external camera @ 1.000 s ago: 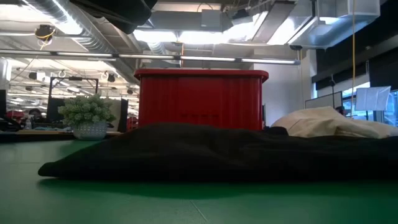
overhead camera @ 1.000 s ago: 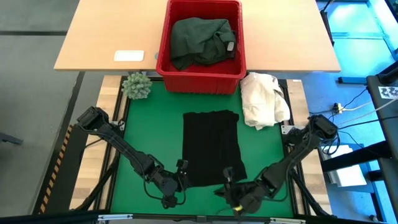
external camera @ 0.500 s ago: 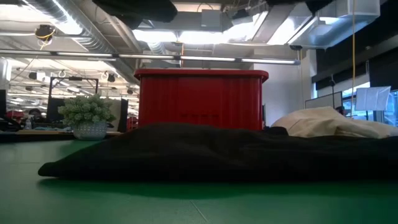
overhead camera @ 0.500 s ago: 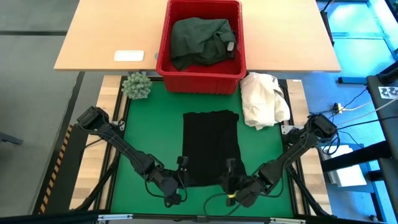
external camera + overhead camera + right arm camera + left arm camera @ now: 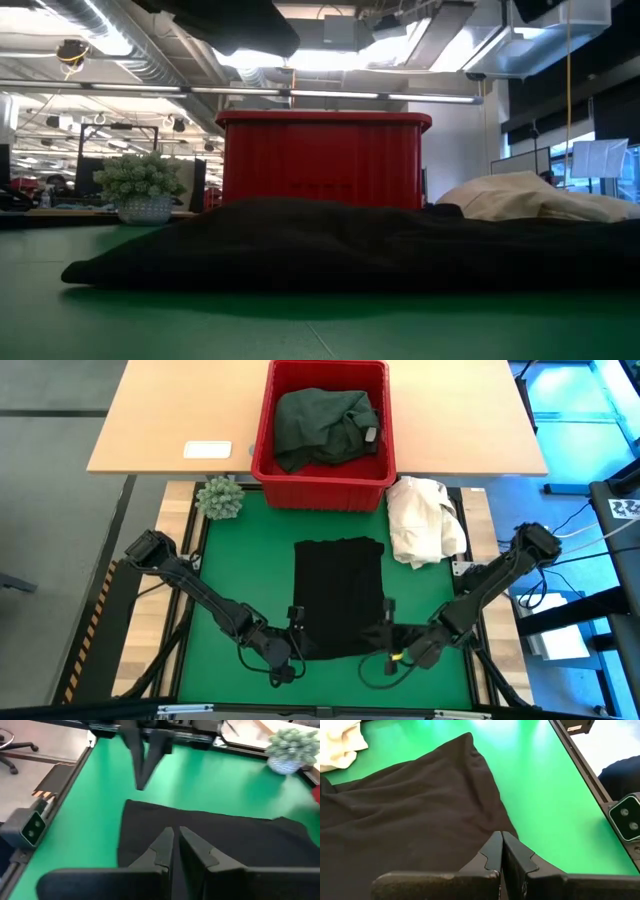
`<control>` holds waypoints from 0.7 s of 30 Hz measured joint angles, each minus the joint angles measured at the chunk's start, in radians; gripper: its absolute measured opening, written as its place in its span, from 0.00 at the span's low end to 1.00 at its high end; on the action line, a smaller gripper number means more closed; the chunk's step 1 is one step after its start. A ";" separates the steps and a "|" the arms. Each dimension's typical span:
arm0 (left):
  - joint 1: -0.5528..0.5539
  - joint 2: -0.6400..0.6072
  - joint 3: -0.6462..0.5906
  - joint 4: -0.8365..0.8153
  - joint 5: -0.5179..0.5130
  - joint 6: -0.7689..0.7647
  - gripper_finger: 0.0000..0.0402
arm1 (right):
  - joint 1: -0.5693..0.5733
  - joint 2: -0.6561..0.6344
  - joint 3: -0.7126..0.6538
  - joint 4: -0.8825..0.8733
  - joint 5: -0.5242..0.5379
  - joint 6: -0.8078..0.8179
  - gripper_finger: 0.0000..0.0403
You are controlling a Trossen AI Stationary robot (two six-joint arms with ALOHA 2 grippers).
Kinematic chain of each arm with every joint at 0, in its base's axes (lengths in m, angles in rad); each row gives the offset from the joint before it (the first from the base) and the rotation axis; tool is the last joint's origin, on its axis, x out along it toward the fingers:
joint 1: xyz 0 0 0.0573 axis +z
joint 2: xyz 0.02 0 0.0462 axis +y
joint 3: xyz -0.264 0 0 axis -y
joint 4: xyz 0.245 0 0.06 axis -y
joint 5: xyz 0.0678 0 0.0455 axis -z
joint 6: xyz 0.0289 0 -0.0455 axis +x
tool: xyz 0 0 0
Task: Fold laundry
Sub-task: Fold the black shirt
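Both claws at near hem of black garment (image 5: 339, 597), which lies on green worktop (image 5: 240, 560) just in front of red basket (image 5: 262, 465).
Left claw (image 5: 293, 622) fully closed at near-left corner, apparently empty; right claw (image 5: 386, 615) nearly closed at near-right corner, cannot tell if it pinches cloth. Risk: uneven grip, hem slips, fold skews. Garment flat, rectangular, lightly creased; dark green garment (image 5: 322, 423) heaped in basket.

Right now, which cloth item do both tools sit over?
The black cloth garment spread flat on the green mat. The dark green garment lies bunched in the red plastic basket; the cream-white cloth heap sits beside it.
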 joint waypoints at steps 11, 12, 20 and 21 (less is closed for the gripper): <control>0.009 0.000 0.000 -0.003 0.013 0.026 0.00 | 0.090 -0.163 -0.189 0.118 0.083 0.028 0.08; 0.012 0.000 0.000 -0.003 0.009 0.026 0.00 | 0.096 -0.163 -0.190 0.116 0.097 0.027 0.08; 0.052 0.000 0.000 -0.003 0.033 0.005 0.00 | 0.096 -0.162 -0.190 0.053 0.110 0.026 0.08; 0.061 0.000 0.000 -0.003 0.033 0.003 0.00 | 0.096 -0.162 -0.190 0.044 0.110 0.029 0.08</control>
